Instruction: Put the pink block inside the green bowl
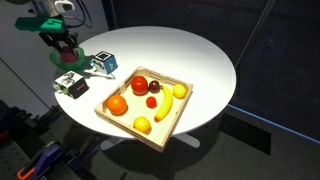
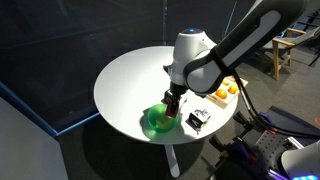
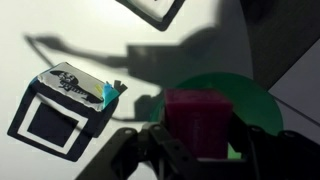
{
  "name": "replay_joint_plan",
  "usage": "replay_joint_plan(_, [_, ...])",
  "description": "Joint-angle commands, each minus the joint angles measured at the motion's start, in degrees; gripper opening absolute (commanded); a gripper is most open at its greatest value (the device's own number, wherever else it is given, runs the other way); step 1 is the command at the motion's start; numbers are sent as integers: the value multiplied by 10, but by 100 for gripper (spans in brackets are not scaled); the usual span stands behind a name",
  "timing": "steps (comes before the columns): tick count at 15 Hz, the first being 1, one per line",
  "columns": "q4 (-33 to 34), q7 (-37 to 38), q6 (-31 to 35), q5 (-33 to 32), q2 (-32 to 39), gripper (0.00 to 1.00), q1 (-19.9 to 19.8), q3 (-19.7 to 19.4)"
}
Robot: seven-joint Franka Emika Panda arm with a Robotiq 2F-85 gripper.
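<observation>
My gripper (image 3: 197, 150) is shut on the pink block (image 3: 197, 120), a magenta cube held between the two dark fingers. The green bowl (image 3: 245, 95) lies right below the block in the wrist view, partly hidden by it. In both exterior views the gripper (image 1: 66, 47) (image 2: 173, 104) hangs just over the green bowl (image 1: 70, 60) (image 2: 155, 122) near the edge of the round white table (image 1: 170, 45). The block is easy to make out in the first exterior view.
A dark grey-and-white block (image 3: 60, 105) (image 1: 70, 85) (image 2: 197, 121) sits beside the bowl. A blue-and-white cube (image 1: 103, 65) stands near it. A square wooden tray (image 1: 160, 133) (image 2: 226, 92) holds several fruits. The table edge is close to the bowl.
</observation>
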Motion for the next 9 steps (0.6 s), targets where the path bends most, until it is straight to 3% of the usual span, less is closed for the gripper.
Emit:
replay_joint_plan(1, [15, -11, 5, 3, 13, 30, -4, 4])
replay_joint_plan(9, [12, -9, -2, 11, -8, 30, -10, 6])
